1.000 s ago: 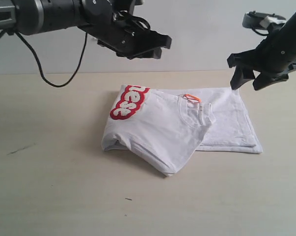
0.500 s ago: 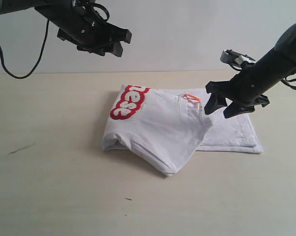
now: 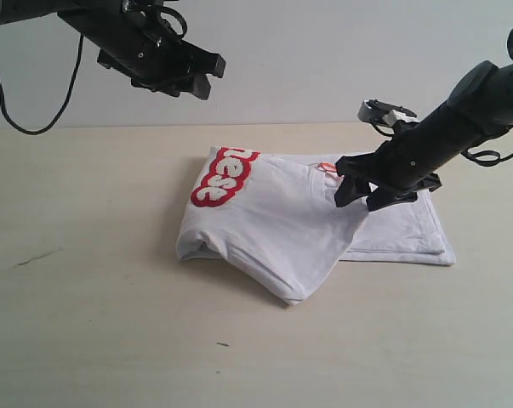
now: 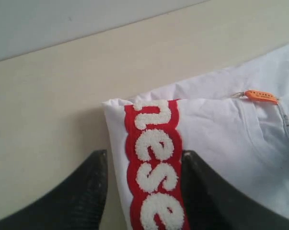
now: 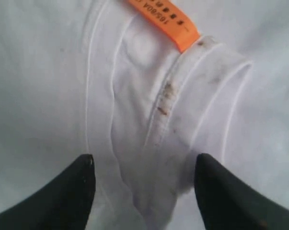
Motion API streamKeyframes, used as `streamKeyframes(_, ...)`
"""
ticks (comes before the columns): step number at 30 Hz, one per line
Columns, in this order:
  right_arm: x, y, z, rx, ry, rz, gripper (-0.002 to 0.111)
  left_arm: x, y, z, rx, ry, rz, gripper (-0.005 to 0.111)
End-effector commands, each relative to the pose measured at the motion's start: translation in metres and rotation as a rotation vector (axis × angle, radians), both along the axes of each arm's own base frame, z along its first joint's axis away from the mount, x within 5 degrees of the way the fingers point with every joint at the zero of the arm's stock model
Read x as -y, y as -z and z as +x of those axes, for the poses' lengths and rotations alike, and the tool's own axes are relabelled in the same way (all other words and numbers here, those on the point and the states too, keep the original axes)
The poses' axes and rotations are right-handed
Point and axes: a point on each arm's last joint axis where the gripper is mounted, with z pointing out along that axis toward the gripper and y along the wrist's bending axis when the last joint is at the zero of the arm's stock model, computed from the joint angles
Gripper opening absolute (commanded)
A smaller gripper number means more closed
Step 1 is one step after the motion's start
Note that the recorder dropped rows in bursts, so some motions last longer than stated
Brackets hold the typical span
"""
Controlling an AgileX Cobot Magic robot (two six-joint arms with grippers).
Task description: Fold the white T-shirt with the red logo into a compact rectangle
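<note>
The right gripper [image 3: 356, 202] has its two black fingers spread wide, nothing caught between them. They are down at the neck of the white T-shirt [image 3: 273, 223]. From the right wrist camera, the fingers [image 5: 70, 191] stand on either side of the ribbed collar [image 5: 182, 96], which shows a few brownish marks along its seam. Whether the tips press into the cloth I cannot tell. The small orange tag [image 5: 164, 19] lies just beyond the collar, printed with tiny dark characters. The arm behind this gripper slopes up and away to the right.

The left gripper [image 3: 209, 76] is likewise slack, fingers apart and holding nothing. It hangs high in the air, well above the shirt's left end, in front of the pale wall [image 3: 324, 59]. Its own camera looks down between the dark fingers [image 4: 86, 191] onto the red logo [image 4: 156, 167], where the fuzzy white letters "nese" run along the band.

The shirt lies near the middle of the light wooden table [image 3: 86, 289], only partly folded. A flat, neat layer lies to the right, and a thicker folded part lies over it at a slant, one corner pointing toward the front. The logo [image 3: 222, 177] sits at the shirt's far left edge, cut short by the fold there. The tag [image 4: 260, 96] rests at the neckline, well apart from the logo.
</note>
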Motion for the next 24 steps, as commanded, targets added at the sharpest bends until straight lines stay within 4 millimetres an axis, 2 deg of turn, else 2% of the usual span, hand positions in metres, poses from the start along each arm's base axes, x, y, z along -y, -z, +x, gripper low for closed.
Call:
streamKeyframes(1,0.000,0.002,0.000,0.006,0.004,-0.010,0.059,-0.001,-0.006,0.000,0.017,0.001,0.000,0.047)
streamKeyframes(7,0.008,0.004,0.000,-0.018,0.037,-0.088,0.059,-0.001,-0.006,0.000,0.017,0.004,0.003,0.047)
streamKeyframes(14,-0.013,0.008,0.002,-0.005,-0.004,-0.047,0.059,-0.001,-0.004,0.001,0.020,0.006,0.006,0.047)
streamKeyframes(21,-0.015,0.022,0.002,-0.025,0.001,-0.054,0.054,-0.001,0.003,0.000,-0.014,0.012,0.020,0.047)
streamKeyframes(24,-0.014,0.019,0.003,-0.013,0.003,-0.056,0.050,-0.001,0.007,0.001,-0.024,0.013,0.028,0.047)
